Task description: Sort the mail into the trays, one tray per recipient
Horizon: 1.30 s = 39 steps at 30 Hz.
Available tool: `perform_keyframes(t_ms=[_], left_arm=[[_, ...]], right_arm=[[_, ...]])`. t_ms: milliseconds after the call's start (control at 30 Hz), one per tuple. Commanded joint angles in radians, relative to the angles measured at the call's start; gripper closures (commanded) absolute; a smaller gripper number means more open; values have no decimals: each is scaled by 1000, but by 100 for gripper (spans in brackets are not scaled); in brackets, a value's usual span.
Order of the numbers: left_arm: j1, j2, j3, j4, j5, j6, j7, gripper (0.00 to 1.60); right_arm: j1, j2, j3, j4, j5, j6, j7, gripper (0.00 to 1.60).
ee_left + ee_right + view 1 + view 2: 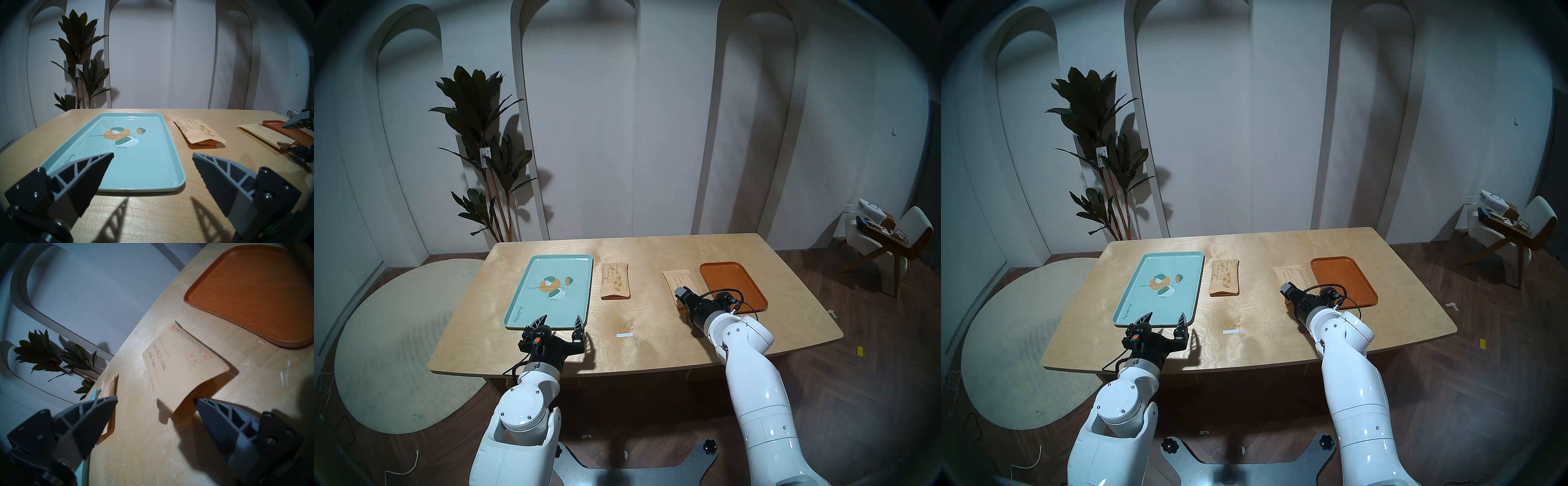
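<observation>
A mint-green tray (531, 305) with a leaf print lies on the table's left. A darker blotched envelope (615, 281) lies flat just right of it. A paler envelope (678, 280) lies beside the plain orange-brown tray (733, 285) on the right, and its near end curls up off the table (180, 368). My right gripper (155, 399) is open at that raised near end, with one fingertip (205, 405) at the lifted edge; it holds nothing. My left gripper (153, 155) is open and empty over the near edge of the mint tray (144, 166).
A small white tape strip (625, 335) lies on the wooden table (653, 349) near the front middle. A potted plant (483, 163) stands behind the table's left corner. A chair (887, 244) with clutter stands at the far right.
</observation>
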Motion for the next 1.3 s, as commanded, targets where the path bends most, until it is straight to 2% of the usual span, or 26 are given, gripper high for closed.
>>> perform_keyframes(t_ms=[0, 633, 1000, 1033, 1067, 1100, 1267], left_arm=[[-4, -1, 0, -21, 2, -3, 2, 0], [-4, -1, 0, -21, 2, -3, 2, 0], [-4, -1, 0, -21, 2, -3, 2, 0], [-4, -1, 0, -21, 2, -3, 2, 0], [-4, -1, 0, -21, 2, -3, 2, 0], [-4, -1, 0, -21, 2, -3, 2, 0], [-4, -1, 0, -21, 2, -3, 2, 0]], right_arm=[[30, -18, -17, 14, 4, 1, 0, 0], [157, -27, -32, 191, 7, -54, 0, 0], [187, -34, 0, 244, 44, -82, -8, 0], [188, -34, 4, 246, 48, -82, -11, 80], [189, -35, 10, 250, 55, -83, -8, 139], [190, -34, 12, 253, 56, -85, -7, 160], [194, -32, 19, 259, 61, -88, -14, 160]])
